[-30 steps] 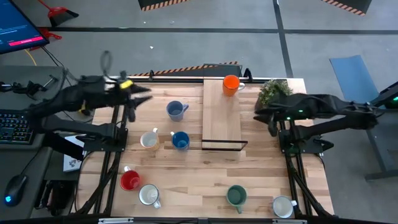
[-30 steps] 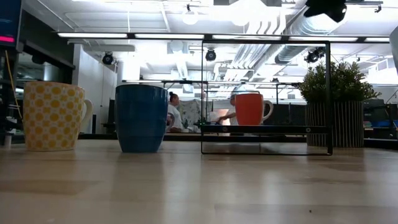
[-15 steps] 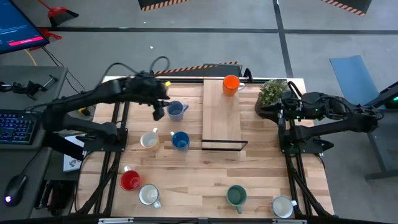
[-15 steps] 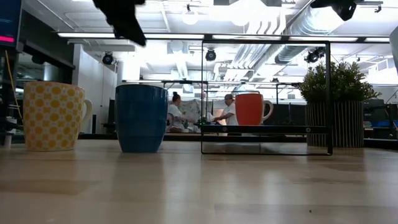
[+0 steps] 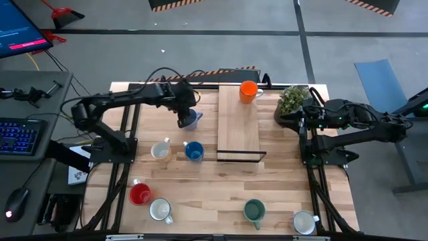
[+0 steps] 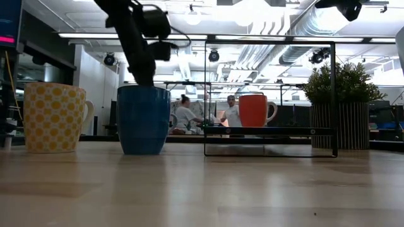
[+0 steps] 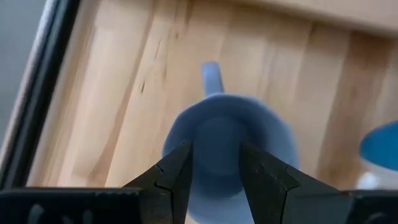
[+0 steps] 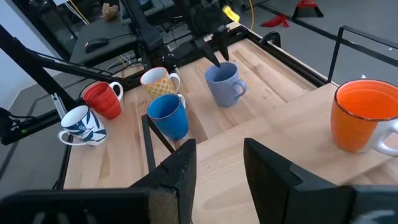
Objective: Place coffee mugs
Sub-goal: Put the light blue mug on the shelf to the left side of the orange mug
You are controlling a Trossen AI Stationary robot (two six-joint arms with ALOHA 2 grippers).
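The light blue mug (image 5: 191,119) stands upright on the table, left of the wooden shelf, with its handle (image 7: 211,76) toward the shelf. My left gripper (image 5: 182,120) hangs open right over it, pointing down. In the left wrist view the two fingers (image 7: 180,171) frame the mug's mouth (image 7: 227,140). The right wrist view shows them (image 8: 214,53) just above the rim (image 8: 222,70), apart from it. The orange mug (image 5: 249,90) stands on the shelf's far end. My right gripper (image 5: 287,120) waits open beside the potted plant (image 5: 294,99).
The yellow-dotted cream mug (image 5: 160,150) and dark blue mug (image 5: 194,151) stand close behind the light blue one, toward the near edge. The red (image 5: 140,194), blue-patterned white (image 5: 160,210), green (image 5: 253,211) and white (image 5: 304,222) mugs line the near edge. The shelf (image 5: 238,130) has bare room.
My left arm has swung from the table's far left corner toward the right. It has come down over the light blue mug with its gripper pointing down. My right gripper moved slightly toward the plant early on, then kept still. No mug has moved.
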